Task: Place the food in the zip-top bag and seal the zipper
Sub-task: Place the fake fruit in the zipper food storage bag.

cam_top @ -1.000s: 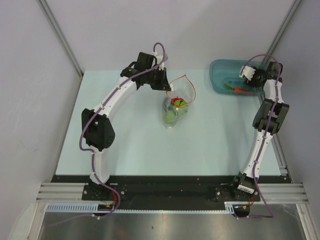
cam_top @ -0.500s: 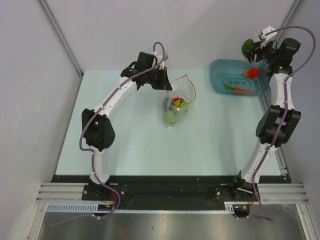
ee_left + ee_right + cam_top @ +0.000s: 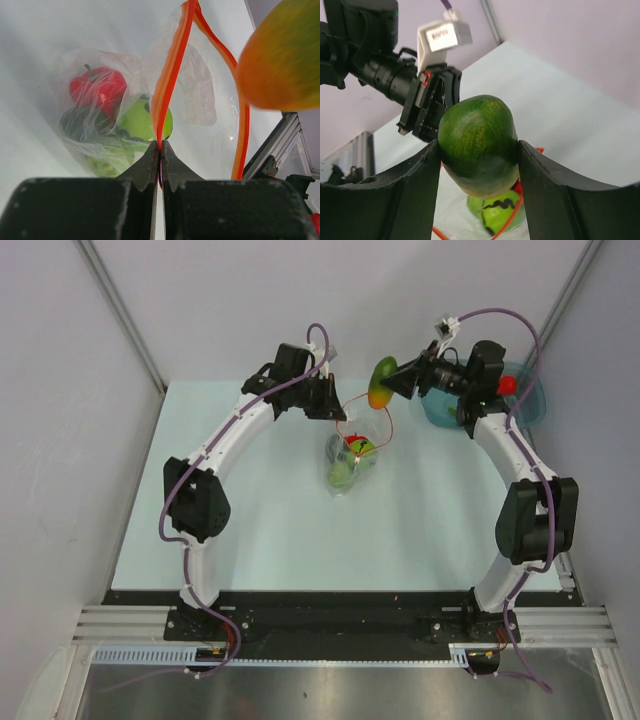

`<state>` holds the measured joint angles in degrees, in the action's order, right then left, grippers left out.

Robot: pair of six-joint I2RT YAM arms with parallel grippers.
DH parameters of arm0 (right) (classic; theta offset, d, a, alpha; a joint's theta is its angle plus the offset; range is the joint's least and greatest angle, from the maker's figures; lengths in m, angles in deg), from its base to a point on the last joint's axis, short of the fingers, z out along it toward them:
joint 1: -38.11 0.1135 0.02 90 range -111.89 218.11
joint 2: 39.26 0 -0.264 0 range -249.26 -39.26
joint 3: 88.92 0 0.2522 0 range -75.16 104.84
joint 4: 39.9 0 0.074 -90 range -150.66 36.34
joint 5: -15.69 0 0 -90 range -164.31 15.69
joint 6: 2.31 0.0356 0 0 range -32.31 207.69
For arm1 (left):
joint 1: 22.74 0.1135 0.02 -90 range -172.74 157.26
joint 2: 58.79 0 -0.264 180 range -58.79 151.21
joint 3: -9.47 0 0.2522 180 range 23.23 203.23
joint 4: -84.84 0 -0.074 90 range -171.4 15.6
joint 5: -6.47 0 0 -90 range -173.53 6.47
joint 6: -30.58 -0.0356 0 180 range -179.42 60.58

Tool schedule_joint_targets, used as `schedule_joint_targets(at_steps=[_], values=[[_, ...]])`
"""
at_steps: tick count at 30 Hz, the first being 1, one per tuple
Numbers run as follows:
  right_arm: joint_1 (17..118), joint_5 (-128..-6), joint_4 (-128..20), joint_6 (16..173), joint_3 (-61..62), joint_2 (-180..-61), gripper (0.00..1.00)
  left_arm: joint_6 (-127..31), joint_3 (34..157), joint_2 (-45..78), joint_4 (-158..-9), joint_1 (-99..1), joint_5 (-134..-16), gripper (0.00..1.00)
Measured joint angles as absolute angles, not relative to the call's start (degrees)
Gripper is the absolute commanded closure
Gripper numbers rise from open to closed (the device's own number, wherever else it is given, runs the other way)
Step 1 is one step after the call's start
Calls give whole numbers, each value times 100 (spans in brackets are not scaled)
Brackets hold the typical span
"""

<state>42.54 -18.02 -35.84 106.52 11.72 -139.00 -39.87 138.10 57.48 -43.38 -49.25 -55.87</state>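
The zip-top bag lies mid-table with red and green food inside: a red pepper and a green ball. My left gripper is shut on the red-orange zipper and holds the bag's mouth up and open. My right gripper is shut on a green and orange-yellow fruit and holds it in the air just right of and above the open mouth. The right wrist view shows this fruit between the fingers, with a green ball in the bag below.
The teal tray stands at the back right behind the right arm, with a red piece showing in it. The left arm's wrist camera and gripper are close behind the held fruit.
My right gripper lifted the green and orange fruit out of the teal tray and swung it left to beside the bag's mouth. The left gripper and bag have not moved.
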Motion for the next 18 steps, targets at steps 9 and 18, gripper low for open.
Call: schedule_joint_targets(at_steps=[9, 18], values=[[4735, -1736, -4897, 10888, 938, -14018, 46, -3956, 13775, 5746, -4410, -4898, -5556, 94], [4934, -1546, -5986, 11037, 935, -14018, 8, -3842, 13646, 5746, -4482, -4881, -5440, 93]])
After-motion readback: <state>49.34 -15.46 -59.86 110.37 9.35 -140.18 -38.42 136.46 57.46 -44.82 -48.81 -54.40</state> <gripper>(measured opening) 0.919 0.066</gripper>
